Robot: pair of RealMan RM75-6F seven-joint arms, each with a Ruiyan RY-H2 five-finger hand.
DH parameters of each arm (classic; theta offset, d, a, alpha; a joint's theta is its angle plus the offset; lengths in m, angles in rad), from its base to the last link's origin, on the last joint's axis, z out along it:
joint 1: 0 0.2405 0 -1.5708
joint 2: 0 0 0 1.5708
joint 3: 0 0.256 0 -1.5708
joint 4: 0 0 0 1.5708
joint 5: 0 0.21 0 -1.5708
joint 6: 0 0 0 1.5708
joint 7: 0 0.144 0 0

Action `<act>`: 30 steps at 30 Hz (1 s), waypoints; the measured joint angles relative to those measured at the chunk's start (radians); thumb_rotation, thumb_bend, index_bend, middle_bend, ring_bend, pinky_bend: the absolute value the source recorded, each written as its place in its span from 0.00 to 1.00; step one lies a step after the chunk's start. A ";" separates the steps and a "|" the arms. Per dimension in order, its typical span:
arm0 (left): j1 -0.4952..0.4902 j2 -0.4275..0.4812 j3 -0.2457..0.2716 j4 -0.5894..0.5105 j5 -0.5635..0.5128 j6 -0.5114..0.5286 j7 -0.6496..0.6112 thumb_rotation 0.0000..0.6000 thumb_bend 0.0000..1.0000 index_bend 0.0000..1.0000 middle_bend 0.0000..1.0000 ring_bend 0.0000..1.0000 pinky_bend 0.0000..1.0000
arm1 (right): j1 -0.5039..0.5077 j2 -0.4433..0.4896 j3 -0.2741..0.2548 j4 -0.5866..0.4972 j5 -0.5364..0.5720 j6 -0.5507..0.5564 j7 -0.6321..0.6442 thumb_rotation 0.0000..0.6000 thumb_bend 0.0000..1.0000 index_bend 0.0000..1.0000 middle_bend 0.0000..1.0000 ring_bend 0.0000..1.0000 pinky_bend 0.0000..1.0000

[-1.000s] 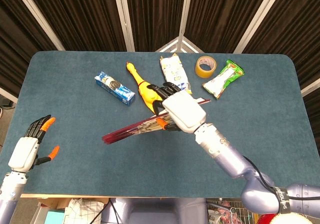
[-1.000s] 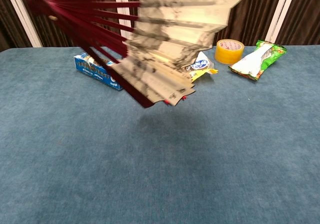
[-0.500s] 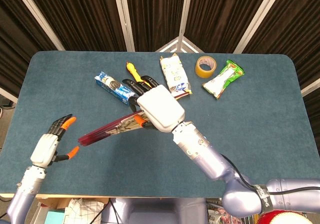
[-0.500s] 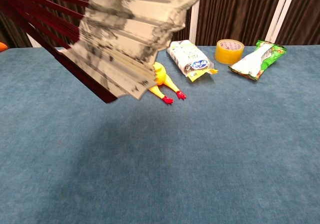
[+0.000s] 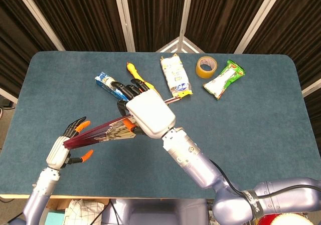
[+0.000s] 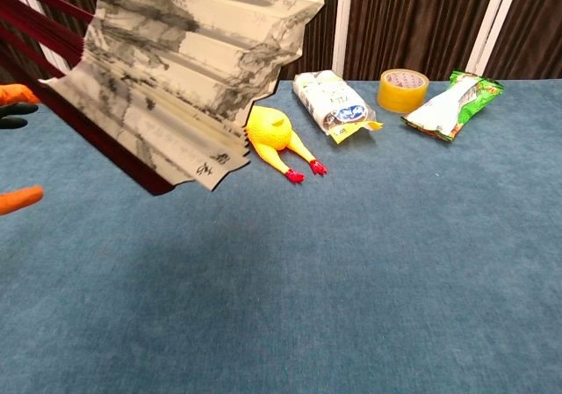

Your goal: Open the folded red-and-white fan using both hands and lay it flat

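My right hand (image 5: 149, 115) holds the red-and-white fan (image 5: 103, 133) in the air over the left half of the table. The fan is partly spread. In the chest view its ink-painted paper leaf (image 6: 184, 69) fills the upper left, with dark red ribs (image 6: 35, 12) running off the corner. In the head view the ribs' far end reaches my left hand (image 5: 62, 150), whose orange-tipped fingers (image 6: 19, 199) are apart, with the rib ends between thumb and fingers. I cannot tell whether they touch the fan.
Along the far side of the blue table (image 5: 261, 130) lie a blue box (image 5: 106, 81), a yellow rubber chicken (image 6: 272, 139), a white packet (image 6: 329, 103), a yellow tape roll (image 6: 402, 89) and a green-and-white packet (image 6: 452, 104).
My right hand has carried the fan leftward. My left hand has moved right, so the ribs' end now lies between its fingers and thumb.
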 measured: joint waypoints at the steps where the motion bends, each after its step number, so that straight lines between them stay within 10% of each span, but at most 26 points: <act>1: -0.002 -0.007 -0.002 0.003 0.000 0.002 -0.007 1.00 0.39 0.18 0.00 0.00 0.02 | 0.003 -0.004 -0.001 -0.005 0.000 0.007 0.001 1.00 0.45 1.00 0.16 0.25 0.16; 18: -0.045 -0.126 -0.005 0.066 -0.011 -0.021 -0.067 1.00 0.40 0.30 0.00 0.00 0.02 | 0.040 -0.023 -0.019 -0.034 0.001 0.049 -0.002 1.00 0.45 1.00 0.16 0.25 0.16; 30: -0.082 -0.202 -0.026 0.126 -0.028 -0.039 -0.075 1.00 0.60 0.55 0.12 0.00 0.04 | 0.030 -0.011 -0.036 -0.039 0.001 0.053 0.029 1.00 0.45 1.00 0.16 0.25 0.16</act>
